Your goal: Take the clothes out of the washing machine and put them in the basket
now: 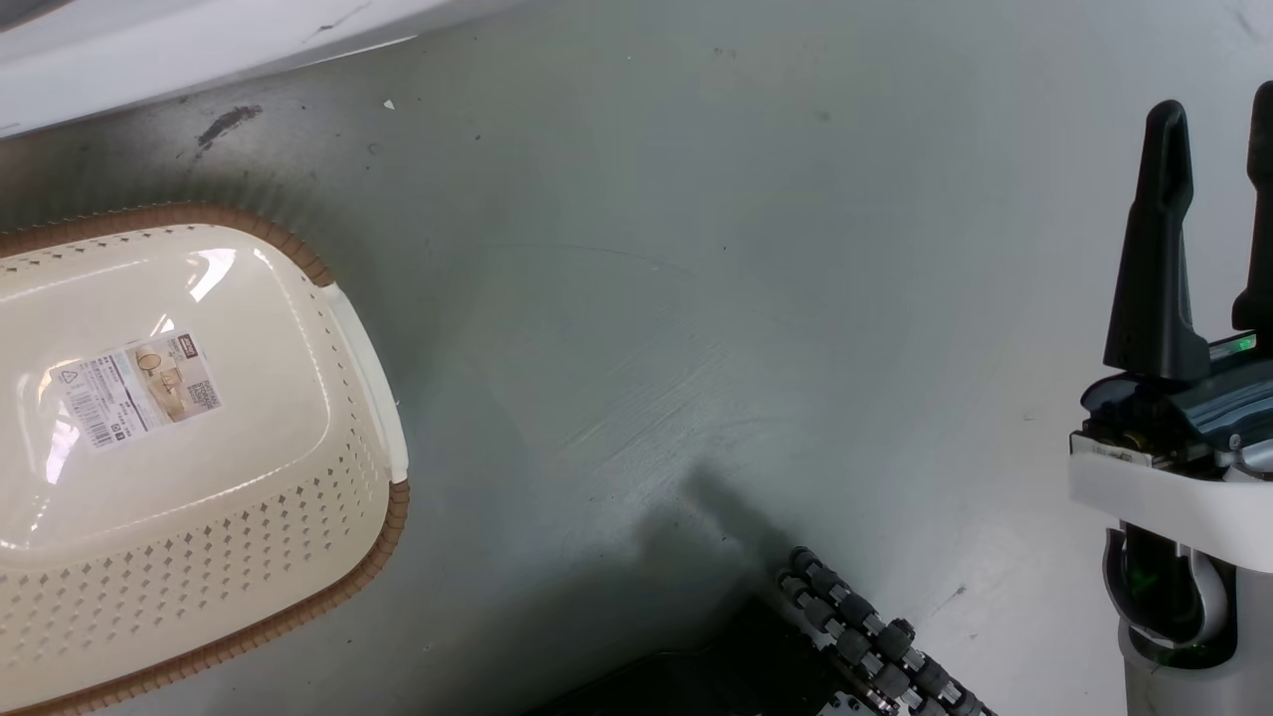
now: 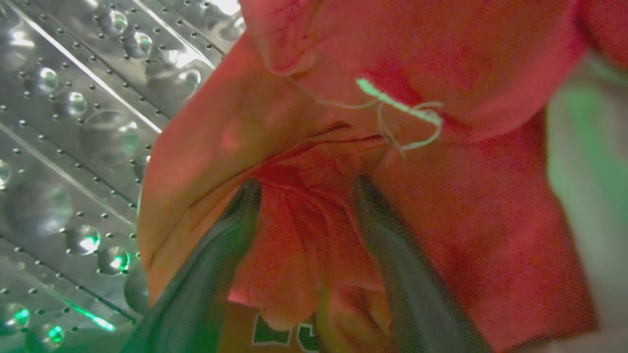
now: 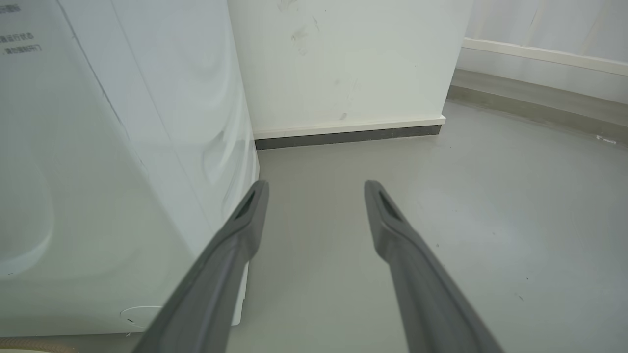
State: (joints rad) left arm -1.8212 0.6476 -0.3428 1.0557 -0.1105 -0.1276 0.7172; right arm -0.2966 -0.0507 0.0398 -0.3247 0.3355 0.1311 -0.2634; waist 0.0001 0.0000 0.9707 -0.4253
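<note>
While one washing machine (image 3: 98, 196) is seen at 9 o'clock of the right claw (image 3: 316, 189), held apart, one basket (image 1: 370, 378) is set on the floor (image 1: 696, 298). One red bundle of clothes (image 2: 441, 220) is bunched between the parted fingers of the left claw (image 2: 304, 196), spreading toward 12 o'clock.

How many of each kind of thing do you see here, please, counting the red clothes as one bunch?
basket: 1
washing machine: 1
bunch of red clothes: 1
grippers: 2, the left gripper and the right gripper
Total: 5
</note>
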